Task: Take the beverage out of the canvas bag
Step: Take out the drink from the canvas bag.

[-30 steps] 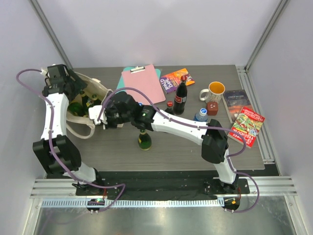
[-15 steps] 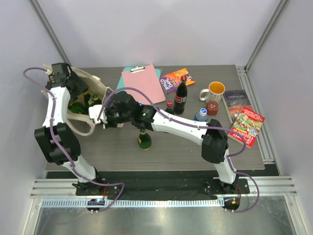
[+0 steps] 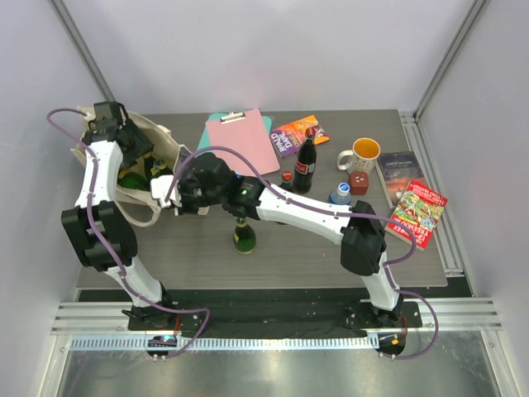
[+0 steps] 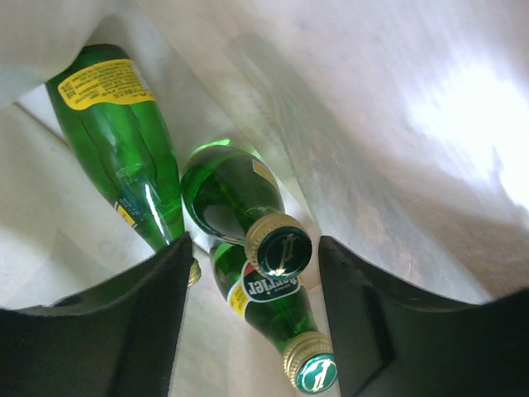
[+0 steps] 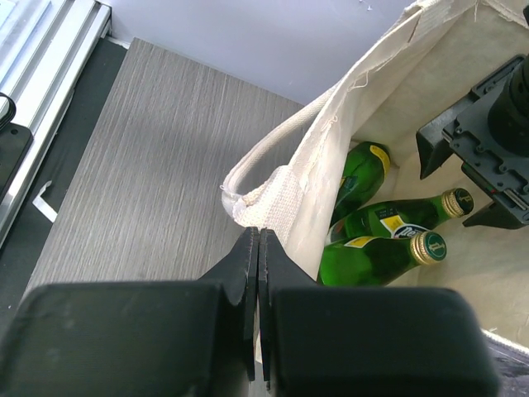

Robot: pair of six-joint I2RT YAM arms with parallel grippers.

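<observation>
The canvas bag [image 3: 169, 147] lies open at the table's far left. Three green glass bottles lie inside it [image 5: 376, 256], [image 5: 388, 219], [image 5: 359, 178]. My left gripper [image 4: 254, 246] is down inside the bag [image 4: 397, 141] and open. Its fingers [image 4: 140, 322] stand on either side of the gold-rimmed cap of one green bottle [image 4: 278, 246], with a gap on each side. A second capped bottle [image 4: 273, 310] lies just under it. My right gripper [image 5: 258, 248] is shut on the bag's near rim by the handle [image 5: 273, 194], holding the mouth open.
A green bottle [image 3: 244, 236] stands on the table just in front of my right forearm. Behind it are a cola bottle [image 3: 305, 164], a pink clipboard [image 3: 242, 141], a mug [image 3: 361, 153], a small water bottle [image 3: 340, 195] and books [image 3: 417, 211].
My left arm has lifted its elbow and its gripper has moved deeper into the bag. The right arm and the bag rim have stayed put.
</observation>
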